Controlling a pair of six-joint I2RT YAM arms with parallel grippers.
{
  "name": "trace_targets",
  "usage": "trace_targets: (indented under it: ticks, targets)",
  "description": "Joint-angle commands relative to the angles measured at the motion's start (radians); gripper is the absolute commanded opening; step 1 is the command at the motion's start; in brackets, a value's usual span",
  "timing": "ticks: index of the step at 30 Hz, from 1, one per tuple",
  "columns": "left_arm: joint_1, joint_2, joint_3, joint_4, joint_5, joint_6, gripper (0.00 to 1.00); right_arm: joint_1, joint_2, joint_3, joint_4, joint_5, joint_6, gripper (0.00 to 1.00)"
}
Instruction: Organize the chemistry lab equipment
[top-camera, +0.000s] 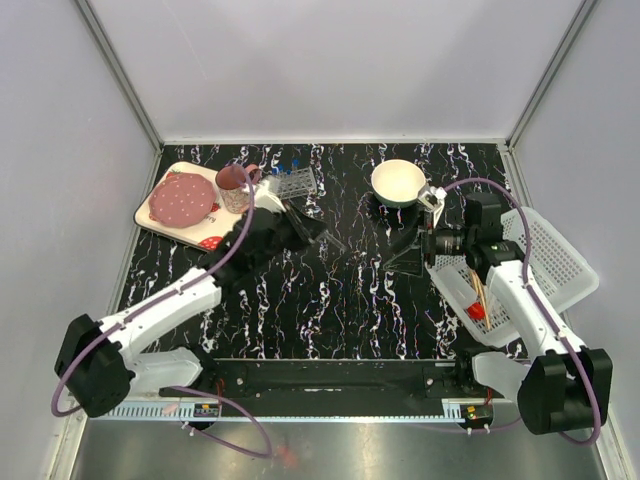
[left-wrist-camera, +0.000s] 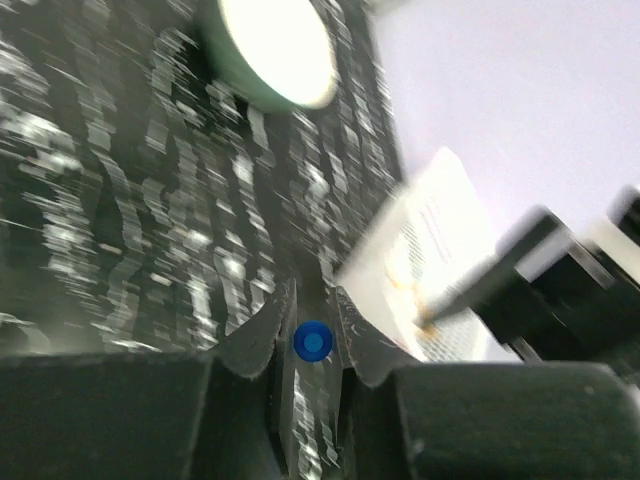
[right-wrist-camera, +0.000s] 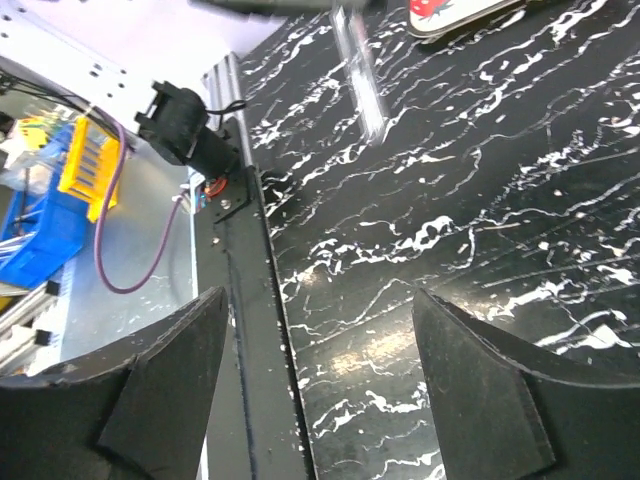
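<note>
So, sorted: wooden sticks (top-camera: 481, 292), red-tipped piece (top-camera: 475, 312) in white basket (top-camera: 555, 255).
Left gripper (left-wrist-camera: 311, 322): clenched on 1 blue-capped tube (left-wrist-camera: 313, 342), over desk (top-camera: 340, 300) near rack (top-camera: 296, 183).
Right gripper (right-wrist-camera: 320, 310): released, empty.
Pending: likely tube placement.

A: What is the table (top-camera: 340, 300) surface like?

B: Glossy black, veined white like polished marble. Along its near edge runs a dull black rail (top-camera: 330, 375), metal by the look.

A: And the smaller things?

B: A white plastic basket (top-camera: 560, 250) of fine mesh holds bare, pale wooden sticks (top-camera: 480, 292). The cream bowl (top-camera: 398, 181) is smooth and glazed. The blue-capped tube (left-wrist-camera: 313, 342) is clear, its cap shiny plastic.
</note>
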Motion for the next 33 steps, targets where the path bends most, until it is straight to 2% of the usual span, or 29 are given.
trace_targets:
  ticks: [1, 3, 7, 13, 18, 27, 33]
  targets:
    - [0.184, 0.0, 0.08, -0.154, 0.015, 0.193, 0.07, -0.02, -0.047, 0.04, -0.151, 0.091, -0.222, 0.83]
    - [0.245, 0.043, 0.137, -0.204, 0.016, 0.294, 0.07, -0.022, -0.053, 0.036, -0.182, 0.12, -0.262, 0.85]
    - [0.359, 0.23, 0.333, -0.285, -0.008, 0.431, 0.07, -0.025, -0.045, 0.016, -0.213, 0.143, -0.351, 0.88]
    - [0.413, 0.483, 0.556, -0.307, -0.08, 0.543, 0.07, -0.029, -0.044, 0.02, -0.273, 0.186, -0.454, 0.9]
    - [0.431, 0.658, 0.706, -0.31, -0.148, 0.573, 0.08, -0.033, -0.053, 0.019, -0.308, 0.211, -0.498, 0.91]
    - [0.445, 0.88, 0.964, -0.402, -0.197, 0.602, 0.08, -0.045, -0.025, 0.021, -0.325, 0.219, -0.526, 0.91]
    - [0.456, 0.939, 1.015, -0.416, -0.235, 0.617, 0.08, -0.059, -0.012, 0.022, -0.326, 0.212, -0.527, 0.91]
